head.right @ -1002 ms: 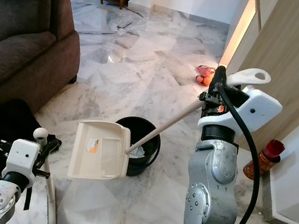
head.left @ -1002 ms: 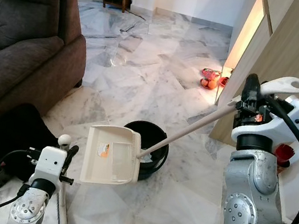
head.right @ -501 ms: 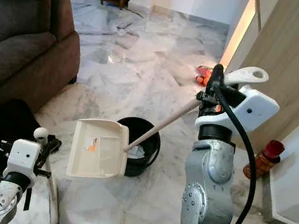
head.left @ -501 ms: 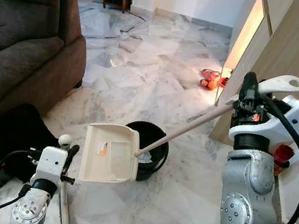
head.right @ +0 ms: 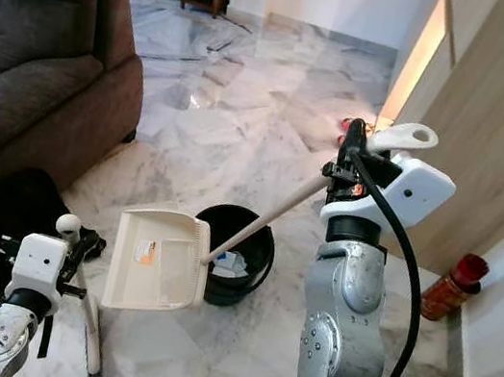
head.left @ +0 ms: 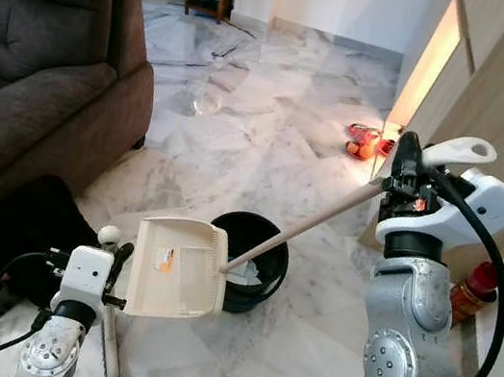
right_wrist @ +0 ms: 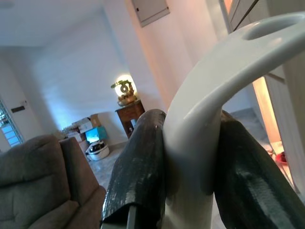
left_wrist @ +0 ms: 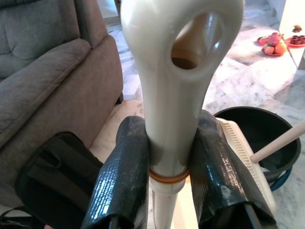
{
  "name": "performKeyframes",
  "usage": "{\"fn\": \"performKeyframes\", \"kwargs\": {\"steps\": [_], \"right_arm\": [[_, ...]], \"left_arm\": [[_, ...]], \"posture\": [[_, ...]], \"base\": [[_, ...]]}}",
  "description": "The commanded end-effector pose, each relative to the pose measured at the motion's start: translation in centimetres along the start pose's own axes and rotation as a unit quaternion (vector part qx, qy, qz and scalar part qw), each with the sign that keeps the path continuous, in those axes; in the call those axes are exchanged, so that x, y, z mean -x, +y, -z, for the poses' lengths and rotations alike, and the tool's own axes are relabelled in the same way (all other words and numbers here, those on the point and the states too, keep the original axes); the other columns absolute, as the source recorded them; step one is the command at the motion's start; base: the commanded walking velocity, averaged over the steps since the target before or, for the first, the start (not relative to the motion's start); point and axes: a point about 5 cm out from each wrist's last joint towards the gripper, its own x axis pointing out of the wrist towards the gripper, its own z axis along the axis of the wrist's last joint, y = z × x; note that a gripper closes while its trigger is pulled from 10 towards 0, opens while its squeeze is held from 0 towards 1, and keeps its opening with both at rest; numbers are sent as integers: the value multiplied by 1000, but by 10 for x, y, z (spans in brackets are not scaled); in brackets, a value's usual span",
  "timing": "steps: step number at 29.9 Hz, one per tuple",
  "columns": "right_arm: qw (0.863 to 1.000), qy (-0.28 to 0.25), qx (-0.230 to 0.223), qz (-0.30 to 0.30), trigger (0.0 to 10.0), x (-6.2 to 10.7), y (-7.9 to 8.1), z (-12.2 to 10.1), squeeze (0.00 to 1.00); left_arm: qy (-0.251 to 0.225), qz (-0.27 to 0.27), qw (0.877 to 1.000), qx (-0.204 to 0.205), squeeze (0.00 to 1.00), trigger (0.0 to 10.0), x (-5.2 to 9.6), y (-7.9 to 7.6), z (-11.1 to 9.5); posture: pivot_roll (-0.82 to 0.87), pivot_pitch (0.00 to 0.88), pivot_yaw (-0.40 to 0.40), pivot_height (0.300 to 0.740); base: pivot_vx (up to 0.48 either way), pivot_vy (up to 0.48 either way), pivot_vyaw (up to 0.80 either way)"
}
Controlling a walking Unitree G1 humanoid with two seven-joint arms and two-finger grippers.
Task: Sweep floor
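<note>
Left eye view: the right gripper (head.left: 402, 166) is raised on the right, its fingers clamped on the top of a long pale handle (head.left: 310, 220) that slopes down and to the left to a cream dustpan (head.left: 177, 268). The pan hangs tilted just left of a black bin (head.left: 258, 266), its back edge over the bin's near-left rim. White scraps lie inside the bin. In the right wrist view the two black fingers (right_wrist: 138, 167) squeeze the looped grip (right_wrist: 205, 119) from both sides.

Near left, the left gripper (left_wrist: 164, 167) is closed round the broom (left_wrist: 174, 86) just below its looped top, with the stick (head.left: 110, 354) running down to the floor (head.left: 241, 138) close by.

The step looks like carrying the emptied pan and the broom on. A slow move, keeping the handle steady, would suit, because the long handle magnifies small motions. The broom should be kept upright and clear of the sofa (head.left: 36, 82) and the black bag (head.left: 25, 227) beside it.
</note>
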Motion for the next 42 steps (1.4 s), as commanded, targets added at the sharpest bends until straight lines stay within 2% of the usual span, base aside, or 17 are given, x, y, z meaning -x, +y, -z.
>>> {"fn": "performKeyframes", "kwargs": {"steps": [1, 25, 42], "right_arm": [[999, -34, -12, -13, 10000, -3, 7, -12, 0], [999, -24, -30, -35, 10000, -4, 16, -9, 0], [997, -38, -34, -53, 10000, -10, 24, -18, 0]], "left_arm": [[-27, -9, 1000, -13, 0, 10000, -3, 4, -10], [-30, -18, 999, -10, 0, 10000, -4, 5, -11], [-31, -18, 999, -10, 0, 10000, -7, 6, -12]], "posture": [[209, 10, -2, 740], [217, 20, -10, 740], [209, 46, -5, 740]], "base": [[315, 0, 0], [317, 0, 0], [317, 0, 0]]}}
